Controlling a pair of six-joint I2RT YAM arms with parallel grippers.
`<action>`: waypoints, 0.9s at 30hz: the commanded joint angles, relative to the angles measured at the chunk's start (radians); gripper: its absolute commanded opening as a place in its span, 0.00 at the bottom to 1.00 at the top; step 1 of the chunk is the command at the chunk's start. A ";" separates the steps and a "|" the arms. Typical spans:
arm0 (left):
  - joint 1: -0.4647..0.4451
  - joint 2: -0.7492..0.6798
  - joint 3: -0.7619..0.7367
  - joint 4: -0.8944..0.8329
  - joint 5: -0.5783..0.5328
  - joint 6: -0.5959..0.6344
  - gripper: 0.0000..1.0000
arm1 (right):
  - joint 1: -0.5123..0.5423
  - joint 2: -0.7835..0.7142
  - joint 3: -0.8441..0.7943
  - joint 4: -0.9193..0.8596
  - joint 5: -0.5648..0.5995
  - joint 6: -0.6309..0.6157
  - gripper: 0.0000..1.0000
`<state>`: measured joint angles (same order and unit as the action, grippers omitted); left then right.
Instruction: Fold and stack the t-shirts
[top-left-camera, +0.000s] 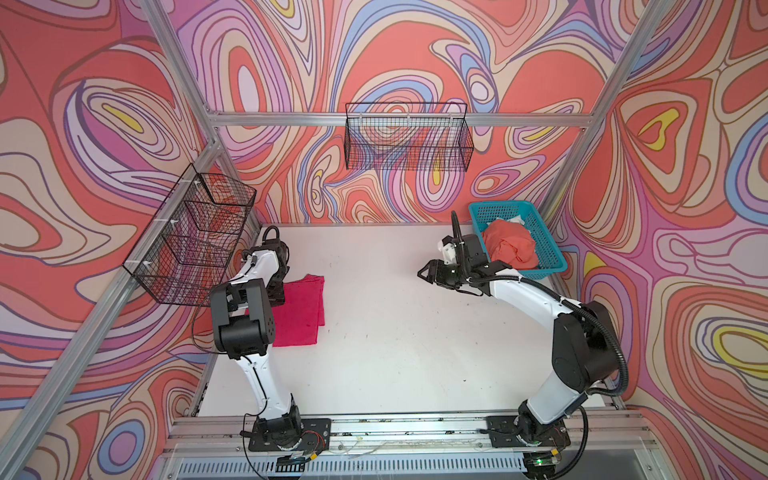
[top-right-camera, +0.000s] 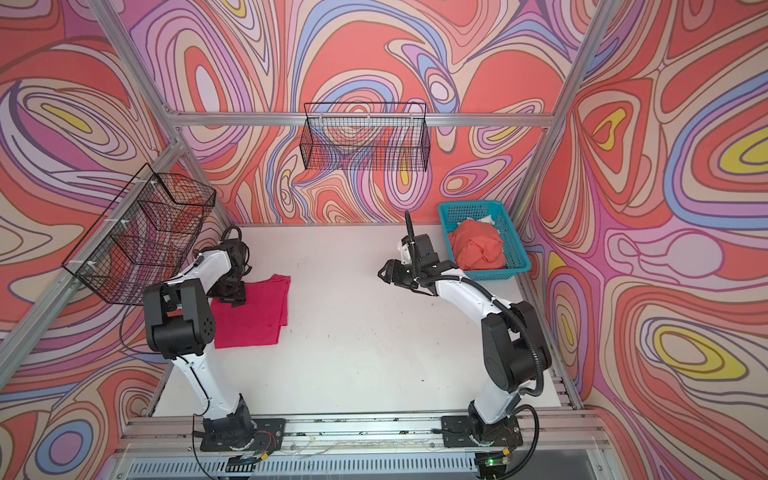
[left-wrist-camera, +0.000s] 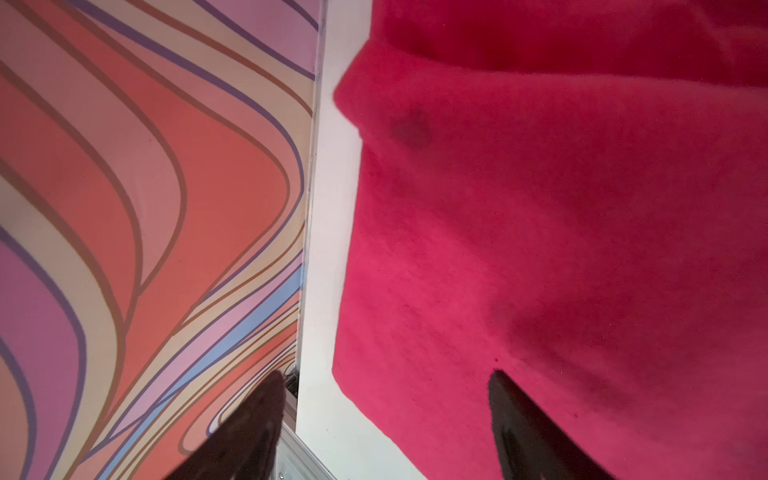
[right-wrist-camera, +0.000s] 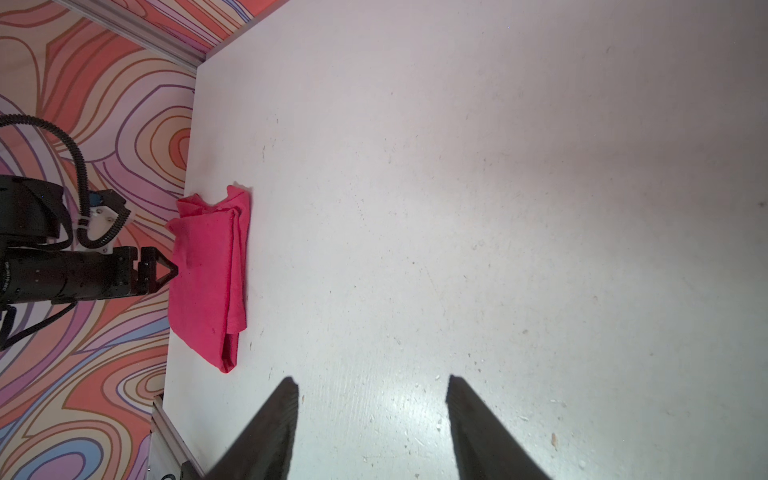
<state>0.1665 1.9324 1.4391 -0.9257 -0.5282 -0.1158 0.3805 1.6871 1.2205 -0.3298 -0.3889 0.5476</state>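
A magenta-pink t-shirt (top-left-camera: 301, 311) (top-right-camera: 253, 316) lies folded into a flat rectangle at the table's left side. My left gripper (top-left-camera: 276, 293) (top-right-camera: 232, 296) hovers at its left edge, near the wall. In the left wrist view that gripper (left-wrist-camera: 386, 374) stands open: one finger is over the pink t-shirt (left-wrist-camera: 540, 249), the other over the table edge, and nothing is pinched. A coral-orange t-shirt (top-left-camera: 513, 247) (top-right-camera: 478, 247) sits crumpled in the teal basket. My right gripper (top-left-camera: 428, 274) (top-right-camera: 386, 272) (right-wrist-camera: 372, 380) hangs open and empty over bare table, pointing toward the pink t-shirt (right-wrist-camera: 208, 274).
The teal mesh basket (top-left-camera: 555, 259) (top-right-camera: 519, 259) stands at the back right corner, close behind my right wrist, with some white cloth (top-left-camera: 515, 219) in it. Black wire baskets hang on the left wall (top-left-camera: 187, 245) and the back wall (top-left-camera: 409, 139). The white table (top-left-camera: 395, 332) spans the middle.
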 joint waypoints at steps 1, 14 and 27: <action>-0.052 -0.110 -0.054 0.059 0.046 0.008 0.89 | -0.004 -0.007 -0.013 -0.007 0.018 -0.023 0.61; -0.179 -0.587 -0.501 0.637 0.413 0.011 0.99 | -0.051 -0.130 -0.150 0.063 0.341 -0.241 0.78; -0.184 -0.758 -0.965 1.275 0.410 0.071 1.00 | -0.212 -0.120 -0.453 0.642 0.683 -0.446 0.98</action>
<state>-0.0135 1.2060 0.5571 0.1032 -0.1131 -0.0921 0.1799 1.5608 0.8173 0.0814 0.1883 0.1692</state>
